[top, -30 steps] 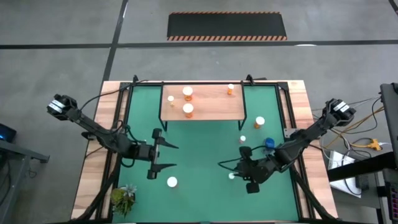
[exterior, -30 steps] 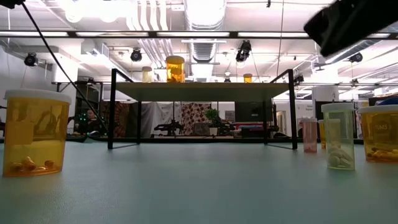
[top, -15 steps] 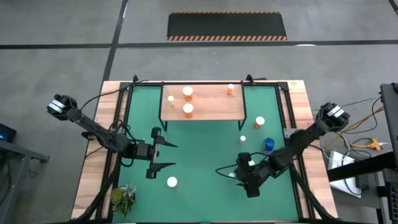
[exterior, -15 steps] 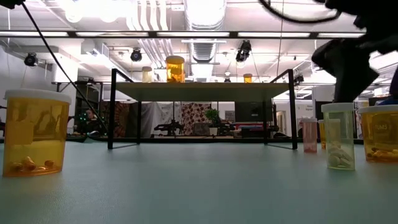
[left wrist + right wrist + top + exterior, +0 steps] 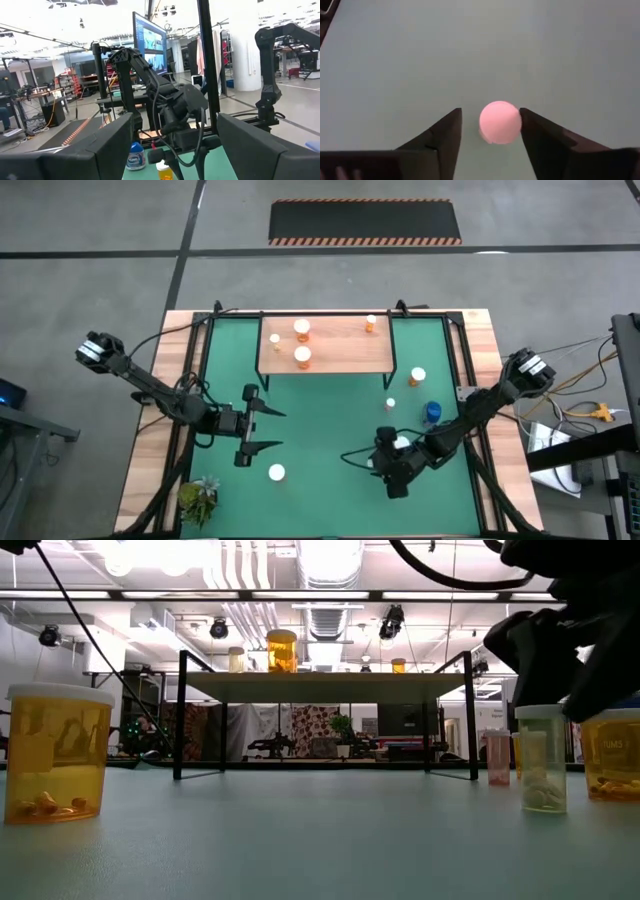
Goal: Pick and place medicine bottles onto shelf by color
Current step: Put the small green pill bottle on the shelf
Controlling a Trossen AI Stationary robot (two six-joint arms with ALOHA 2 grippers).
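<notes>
My right gripper (image 5: 368, 460) is open, pointing down over a small white-capped bottle (image 5: 500, 122) that stands on the green mat. Its fingers stand on either side of the cap, and the low view shows them at cap height beside the bottle (image 5: 543, 760). My left gripper (image 5: 280, 430) is open and empty above the mat's left half. Several orange bottles (image 5: 302, 357) stand on the light-wood shelf (image 5: 340, 355). An orange bottle (image 5: 417, 376), a small one (image 5: 390, 405), a blue one (image 5: 432, 413) and a large one (image 5: 276, 473) stand on the mat. My right gripper comes at the small bottle from above, pointing down. One finger (image 5: 540, 140) stands right against the cap's side (image 5: 516, 122); I cannot tell whether it touches. The other finger (image 5: 445, 137) is clear of the cap. The bottle stands upright on the mat.
A small green plant (image 5: 198, 498) stands at the table's near left corner. The shelf's black legs (image 5: 181, 715) stand on the mat's far part. The wooden rim (image 5: 150, 470) frames the mat. A large orange bottle (image 5: 58, 752) stands close to the low camera.
My right gripper has come down and moved a little toward the table's left edge, so that its fingers now stand around the small bottle's cap. The left arm has kept still.
</notes>
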